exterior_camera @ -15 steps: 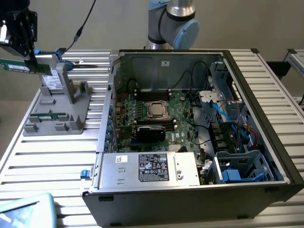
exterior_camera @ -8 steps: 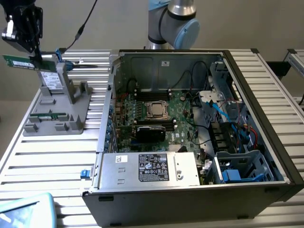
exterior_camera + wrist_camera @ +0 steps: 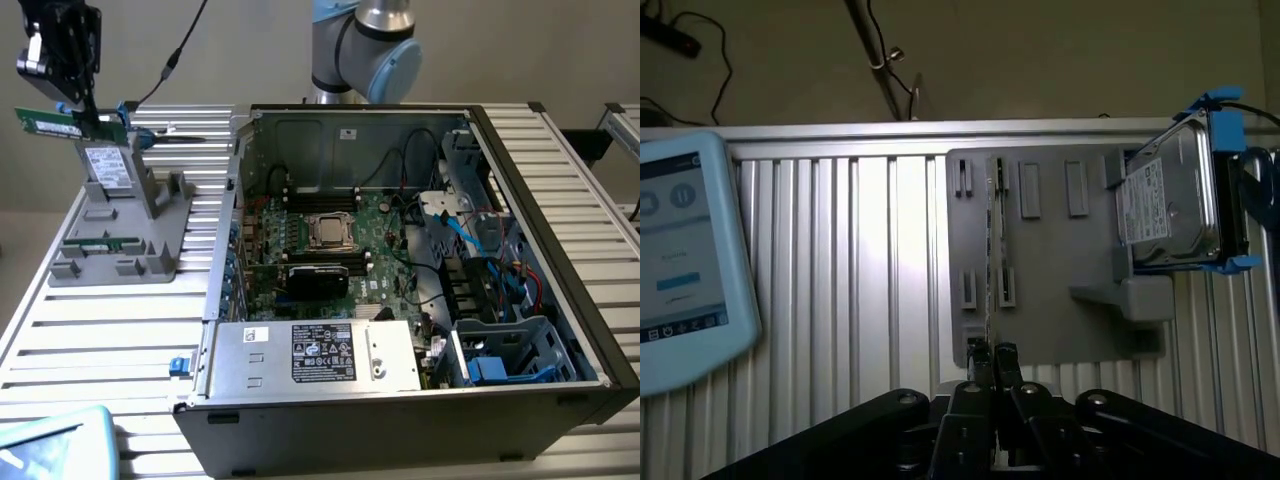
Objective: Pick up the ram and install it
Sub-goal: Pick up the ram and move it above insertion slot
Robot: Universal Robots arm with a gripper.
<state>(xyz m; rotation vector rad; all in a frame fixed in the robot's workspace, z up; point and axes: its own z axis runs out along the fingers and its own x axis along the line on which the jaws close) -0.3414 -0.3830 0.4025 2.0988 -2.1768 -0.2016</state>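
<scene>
Exterior cam sat high, angled down over counter (image 3: pixel 100 330) and open case (image 3: pixel 400 430). Wrist cam looked past pincer (image 3: pixel 990 358); both caught grey fixture (image 3: pixel 150 265).

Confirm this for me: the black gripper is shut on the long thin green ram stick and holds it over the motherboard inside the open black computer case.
Not right. The gripper is shut on the ram stick, but holds it over the grey plastic stand on the slatted table, to the exterior view's left of the computer case. The exterior view shows it.

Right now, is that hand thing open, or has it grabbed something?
Hand: closed, holding the ram.
</scene>
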